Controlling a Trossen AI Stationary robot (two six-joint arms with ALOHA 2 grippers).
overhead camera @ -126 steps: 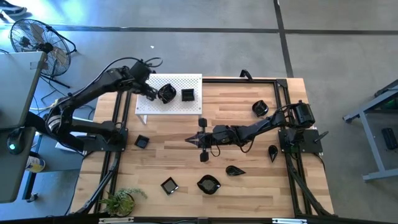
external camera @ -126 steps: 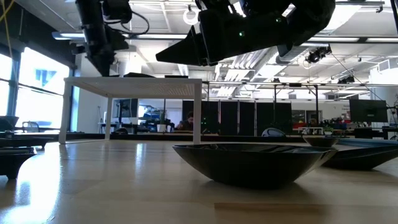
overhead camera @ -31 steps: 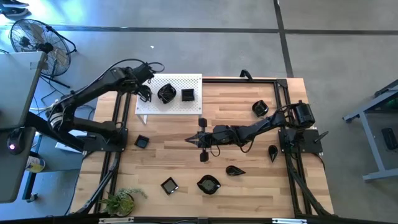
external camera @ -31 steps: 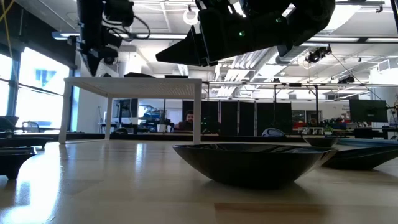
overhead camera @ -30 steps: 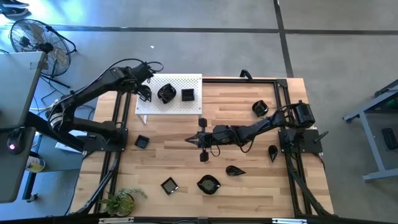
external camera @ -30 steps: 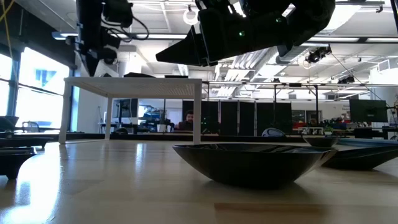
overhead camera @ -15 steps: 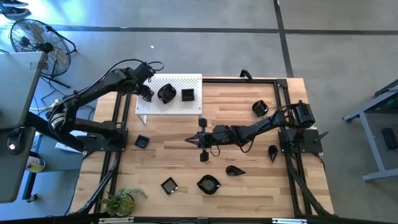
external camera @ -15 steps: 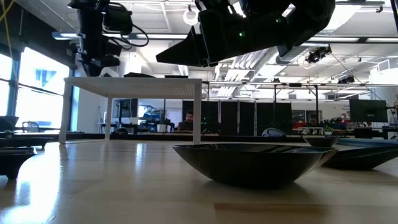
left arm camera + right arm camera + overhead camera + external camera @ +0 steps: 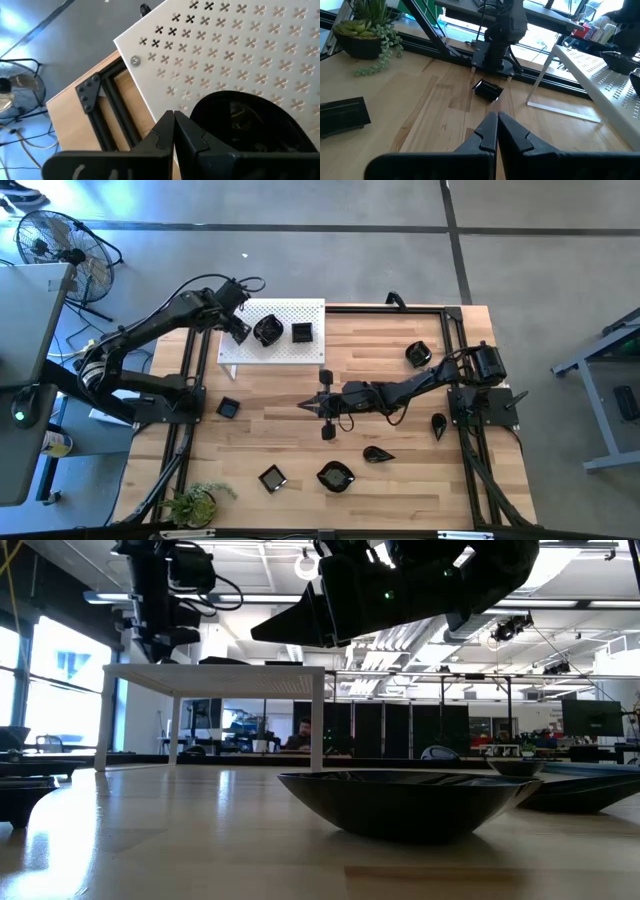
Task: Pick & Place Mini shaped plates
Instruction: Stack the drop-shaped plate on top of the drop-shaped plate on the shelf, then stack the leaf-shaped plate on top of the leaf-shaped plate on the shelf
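The mini shaped plates are small glossy black dishes. A rounded one [image 9: 267, 330] and a square one [image 9: 302, 332] rest on the white perforated board [image 9: 285, 352]. Several more lie on the wooden table, among them a square plate [image 9: 229, 407] and a wavy one [image 9: 335, 476]. My left gripper [image 9: 239, 333] is shut just above the board, right beside the rounded plate [image 9: 250, 125] on its left side. My right gripper [image 9: 306, 407] is shut above the middle of the table, pointing toward the table's left edge with nothing in it.
The board stands on legs [image 9: 316, 720] at the far left of the table. A potted plant [image 9: 192, 502] sits at the near left corner. Black frame rails [image 9: 186, 380] run along the table's sides. A fan [image 9: 55, 240] stands on the floor beyond.
My left gripper has tipped a little and edged toward the rounded plate on the board, staying shut. The plates lie where they were.
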